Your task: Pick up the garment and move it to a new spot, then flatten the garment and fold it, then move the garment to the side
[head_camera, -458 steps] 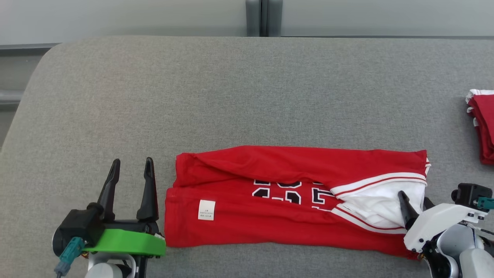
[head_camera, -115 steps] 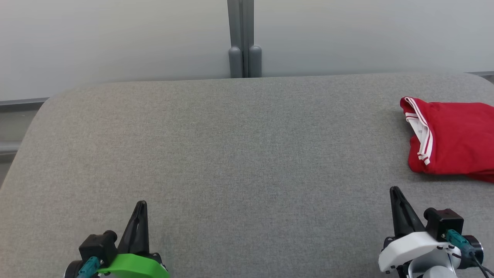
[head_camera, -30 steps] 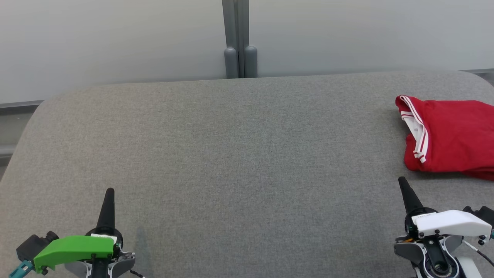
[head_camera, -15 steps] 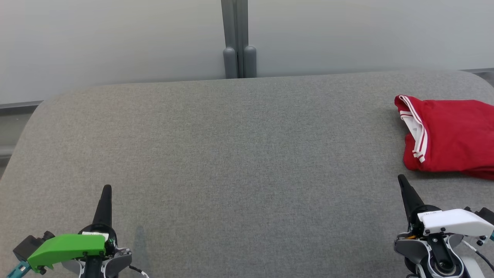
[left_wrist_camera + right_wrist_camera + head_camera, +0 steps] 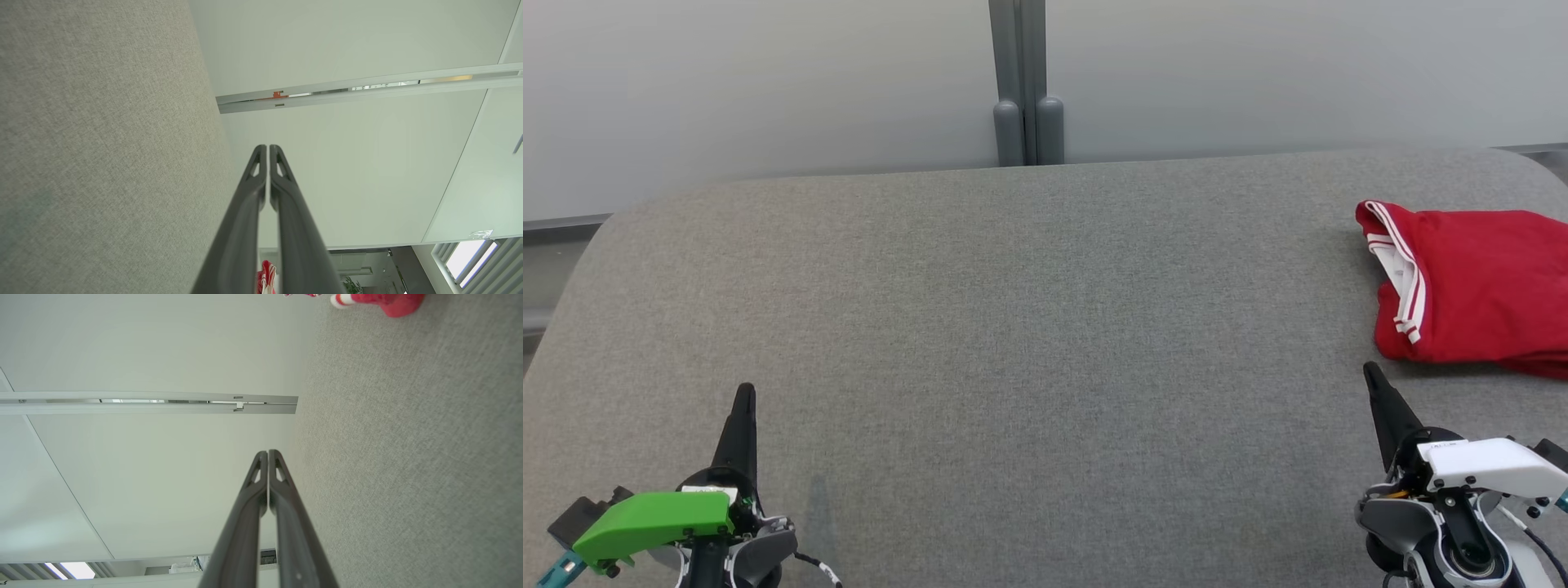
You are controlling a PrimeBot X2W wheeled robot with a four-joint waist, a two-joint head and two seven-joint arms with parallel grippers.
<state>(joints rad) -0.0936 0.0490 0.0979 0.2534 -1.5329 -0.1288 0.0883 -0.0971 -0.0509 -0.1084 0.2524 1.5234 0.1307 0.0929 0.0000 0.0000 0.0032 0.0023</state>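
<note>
The red garment with white and red trim lies folded at the far right of the grey table, running past the head view's right edge. A corner of the garment peeks in at the top of the right wrist view. My right gripper is shut and empty at the lower right, a little in front of the garment and apart from it. My left gripper is shut and empty at the lower left. Each wrist view shows its own gripper, left and right, with the fingertips pressed together against the pale wall.
A pale wall with a grey post stands behind the table's far edge. The table's rounded left corner lies beyond my left gripper.
Both grippers have drifted slightly within the head view over the last second and stay shut. The garment lies where it was.
</note>
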